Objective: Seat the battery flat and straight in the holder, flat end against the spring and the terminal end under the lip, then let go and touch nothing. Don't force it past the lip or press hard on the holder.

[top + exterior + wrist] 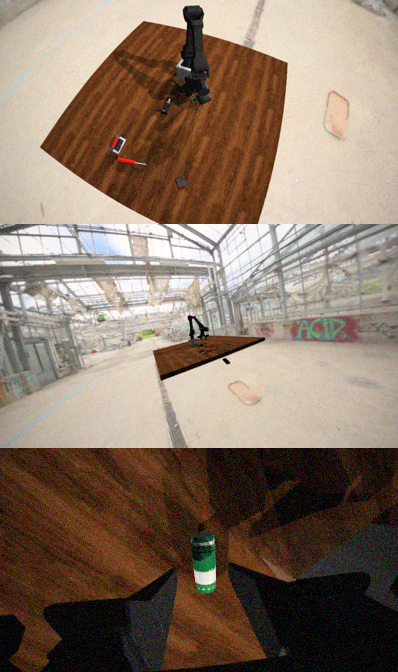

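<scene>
A green battery with a white band [205,563] [194,98] lies on its side on the wooden table. In the wrist view it lies between and just beyond the fingertips, lengthwise along the fingers' direction, with a gap on each side. My gripper [202,570] is partly open and empty, pointing down above the battery; in the top view it partly hides the battery. The black holder [166,106] lies on the table to the left of the battery in that view, with nothing seen in it. Its spring and lip are too small to tell.
On the wooden table [225,125] are a red, white and blue object with a black middle [118,144], a red-handled screwdriver [126,161] and a small dark square block [181,182]. The arm's grey base [184,71] stands behind the holder.
</scene>
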`<state>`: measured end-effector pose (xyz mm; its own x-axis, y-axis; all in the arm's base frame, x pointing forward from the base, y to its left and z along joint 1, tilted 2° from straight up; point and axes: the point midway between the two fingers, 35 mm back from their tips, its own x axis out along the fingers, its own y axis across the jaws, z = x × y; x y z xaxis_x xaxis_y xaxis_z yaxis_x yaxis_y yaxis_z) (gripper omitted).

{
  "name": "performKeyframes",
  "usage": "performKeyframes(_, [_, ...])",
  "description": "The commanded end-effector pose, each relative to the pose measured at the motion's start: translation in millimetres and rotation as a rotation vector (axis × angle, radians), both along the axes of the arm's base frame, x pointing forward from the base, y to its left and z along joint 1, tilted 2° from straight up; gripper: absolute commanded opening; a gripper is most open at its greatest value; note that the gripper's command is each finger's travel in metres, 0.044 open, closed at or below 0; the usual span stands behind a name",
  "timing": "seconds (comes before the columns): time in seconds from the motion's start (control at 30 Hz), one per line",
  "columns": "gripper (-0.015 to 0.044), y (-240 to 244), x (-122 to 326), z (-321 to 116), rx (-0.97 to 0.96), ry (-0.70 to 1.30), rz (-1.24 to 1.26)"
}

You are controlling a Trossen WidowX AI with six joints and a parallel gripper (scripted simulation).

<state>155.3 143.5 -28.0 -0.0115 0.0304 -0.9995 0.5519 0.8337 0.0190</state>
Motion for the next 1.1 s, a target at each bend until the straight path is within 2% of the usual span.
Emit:
performKeyframes(0.0, [0.0240, -1, -2, -8, -0.005, 0.007, -0.004])
performKeyframes(0.47, [0.0240, -1, -4, -27, -0.002, 0.006, -0.006])
performKeyframes(0.6, [0.0135, -1, -4, -27, -0.002, 0.006, -0.006])
performKeyframes(0.87, [0.0082, -1, -4, -27, -0.002, 0.006, -0.006])
performKeyframes(1.07, [0.0078, 3, 0, -20, 0.018, -0.006, 0.021])
